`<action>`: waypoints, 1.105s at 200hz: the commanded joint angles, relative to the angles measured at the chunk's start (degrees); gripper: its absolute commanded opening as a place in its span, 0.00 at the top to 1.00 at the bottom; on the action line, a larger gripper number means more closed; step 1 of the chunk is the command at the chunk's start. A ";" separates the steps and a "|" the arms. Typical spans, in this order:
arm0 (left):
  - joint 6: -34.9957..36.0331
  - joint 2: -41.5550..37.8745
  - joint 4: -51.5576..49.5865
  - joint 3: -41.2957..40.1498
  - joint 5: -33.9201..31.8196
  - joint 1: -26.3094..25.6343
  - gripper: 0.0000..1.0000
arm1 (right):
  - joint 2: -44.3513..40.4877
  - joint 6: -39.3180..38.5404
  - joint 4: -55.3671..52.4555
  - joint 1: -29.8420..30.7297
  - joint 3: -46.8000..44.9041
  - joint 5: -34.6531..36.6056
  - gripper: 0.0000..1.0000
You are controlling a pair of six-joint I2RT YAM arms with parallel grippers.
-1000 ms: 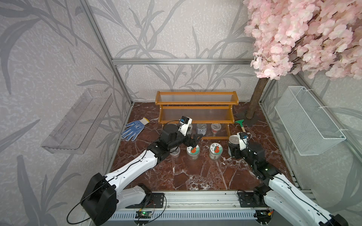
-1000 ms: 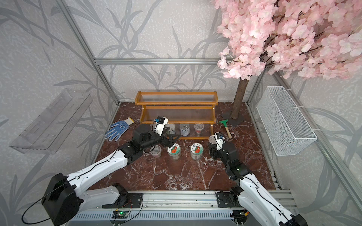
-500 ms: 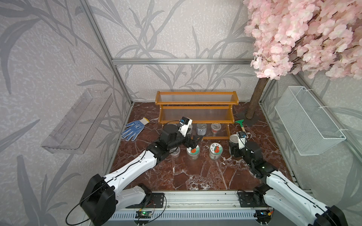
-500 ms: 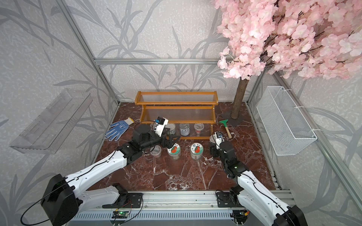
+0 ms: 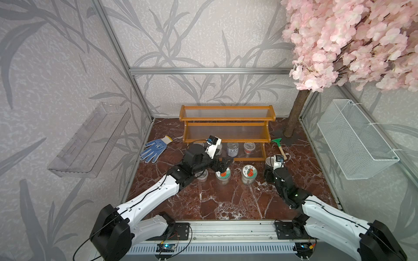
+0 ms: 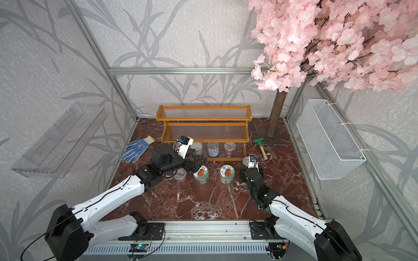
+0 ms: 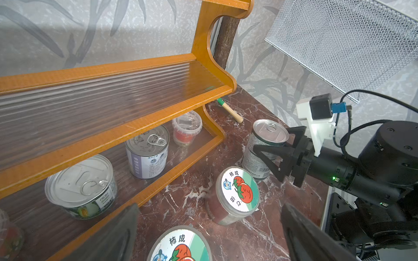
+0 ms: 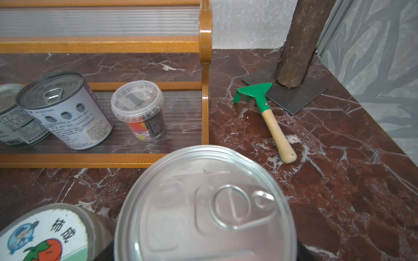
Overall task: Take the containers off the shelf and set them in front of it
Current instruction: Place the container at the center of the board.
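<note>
Two robot arms worked over a red marble desk in front of an orange wooden shelf.

The step in hand looked like setting down the tall tin. The right gripper had its fingers closed on the tin's sides. The tin stood upright at the right end of a row in front of the shelf. Whether it rested on the desk or hung just above it could not be told.

Next along that row was a tomato-lidded jar. A second jar sat directly below the left gripper. A clear cup came last, partly under the left arm. The left fingers were spread wide and held nothing, one on each side above the second jar's lid.

On the shelf's lowest tier stood a short tin, a purple-labelled tin and a lidded plastic cup. The two upper tiers were bare.

The next move probably called for the right fingers to part and back straight off so the tin did not tip. The left gripper would then need to rise clear of the lid and reach in low under the middle tier.

The left arm stretched forward from the near left corner, its wrist bent down and turned rightward. The right arm reached in low from the near right, with its gripper roughly level.
</note>
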 commanded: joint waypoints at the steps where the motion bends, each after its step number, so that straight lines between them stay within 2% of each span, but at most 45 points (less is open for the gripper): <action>1: 0.69 0.09 -0.03 0.33 0.58 0.13 0.00 | 0.58 3.62 1.94 0.32 -1.17 3.32 0.32; 53: 1.17 1.96 -0.03 1.28 1.06 0.11 0.00 | 0.32 4.78 1.04 0.32 -3.05 4.24 0.27; 103: 1.26 3.73 0.34 2.27 1.98 0.18 0.00 | 1.16 3.92 1.97 0.32 -3.34 3.01 0.15; 165: 1.65 2.70 -0.34 2.13 1.73 0.19 0.00 | -5.03 4.49 -2.88 0.28 -3.69 3.67 0.11; 221: 3.43 1.22 -2.36 2.51 0.20 0.27 0.00 | -12.07 1.95 -12.44 0.28 2.73 4.89 0.06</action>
